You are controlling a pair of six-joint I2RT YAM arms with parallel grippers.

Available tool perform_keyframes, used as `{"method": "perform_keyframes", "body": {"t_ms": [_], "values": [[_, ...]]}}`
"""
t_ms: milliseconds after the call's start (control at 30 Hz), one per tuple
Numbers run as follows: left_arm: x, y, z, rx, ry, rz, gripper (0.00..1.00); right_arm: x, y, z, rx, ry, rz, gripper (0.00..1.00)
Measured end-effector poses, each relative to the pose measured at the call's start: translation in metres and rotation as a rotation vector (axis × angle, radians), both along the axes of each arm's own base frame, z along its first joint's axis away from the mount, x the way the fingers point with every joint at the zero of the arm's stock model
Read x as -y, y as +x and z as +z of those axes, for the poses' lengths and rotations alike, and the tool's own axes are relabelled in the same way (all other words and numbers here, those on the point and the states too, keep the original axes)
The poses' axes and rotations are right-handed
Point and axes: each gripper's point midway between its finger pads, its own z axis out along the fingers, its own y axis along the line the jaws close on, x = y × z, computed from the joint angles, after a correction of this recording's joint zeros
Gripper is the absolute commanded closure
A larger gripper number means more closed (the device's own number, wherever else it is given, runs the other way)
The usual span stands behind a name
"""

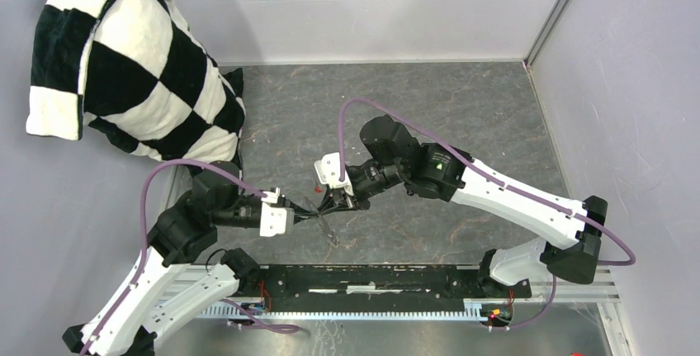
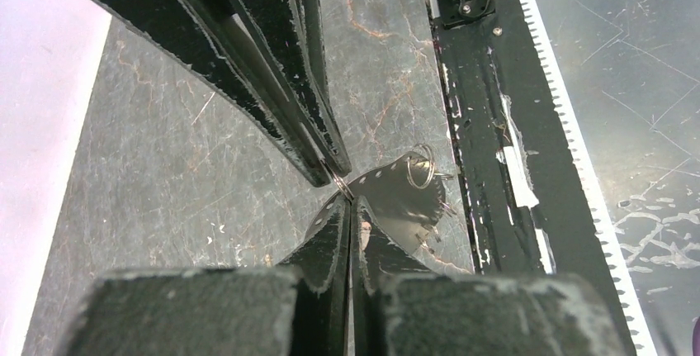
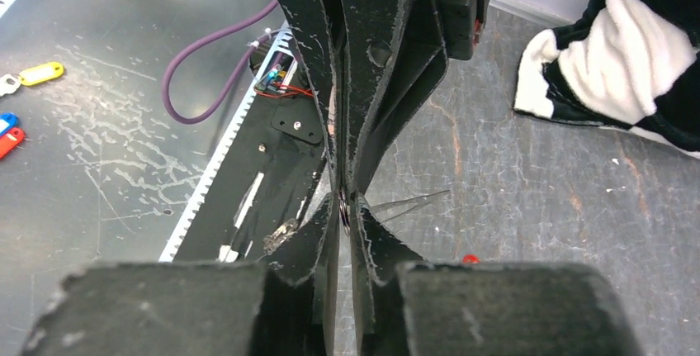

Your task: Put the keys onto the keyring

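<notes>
Between left claw (image 2: pixel 347 210) and right claw (image 3: pixel 344 205) tips — the keyring (image 2: pixel 340 183)

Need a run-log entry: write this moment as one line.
left gripper: shut on keyring | right gripper: shut on keyring | pose: tip to tip

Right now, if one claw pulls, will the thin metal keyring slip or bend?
Probably slippery: the keyring is thin bare metal, pinched only at the tips of the right claw and left claw. Likely springy, being wire, so it may flex. It looks light.
</notes>
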Motion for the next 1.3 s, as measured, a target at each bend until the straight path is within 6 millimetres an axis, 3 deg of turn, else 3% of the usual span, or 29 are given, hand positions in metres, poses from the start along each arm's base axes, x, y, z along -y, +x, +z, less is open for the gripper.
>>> {"method": "perform_keyframes", "body": {"t_ms": [133, 367, 433, 533, 567, 600, 633, 700, 933, 1100, 1300], "values": [[0.0, 0.0, -0.001, -0.007, 0.007, 0.001, 0.98, 0.0, -0.001, -0.002, -0.002, -0.006, 0.008, 0.94], [-0.001, 0.0, -0.005, -0.03, 0.027, 0.002, 0.98, 0.0, -0.001, -0.007, -0.003, -0.022, 0.014, 0.91], [-0.001, 0.0, -0.005, -0.031, 0.028, 0.002, 0.98, 0.001, -0.001, -0.008, 0.0, -0.022, 0.017, 0.99], [-0.001, 0.0, -0.005, -0.033, 0.029, 0.002, 0.96, 0.001, -0.001, -0.008, 0.004, -0.022, 0.019, 1.0], [-0.001, 0.0, -0.005, -0.032, 0.029, 0.002, 0.84, 0.001, -0.001, -0.008, 0.004, -0.022, 0.019, 0.99], [-0.001, 0.0, -0.005, -0.032, 0.029, 0.002, 0.67, 0.0, -0.001, -0.008, 0.004, -0.021, 0.018, 1.0], [-0.001, 0.0, -0.005, -0.031, 0.028, 0.003, 0.58, 0.0, 0.0, -0.007, 0.004, -0.018, 0.015, 1.0], [0.0, 0.001, -0.002, -0.026, 0.021, 0.004, 0.52, -0.002, 0.002, -0.008, 0.008, 0.0, -0.004, 1.0], [-0.004, 0.01, 0.016, 0.053, -0.082, 0.097, 0.51, 0.02, -0.006, -0.021, -0.011, 0.121, -0.08, 1.0], [-0.011, 0.008, 0.013, 0.055, -0.181, 0.161, 0.54, 0.03, -0.013, 0.001, -0.01, 0.3, -0.105, 1.0], [-0.005, 0.006, 0.01, -0.015, -0.212, 0.154, 0.58, 0.029, -0.015, 0.019, -0.021, 0.431, -0.106, 1.0]]}}
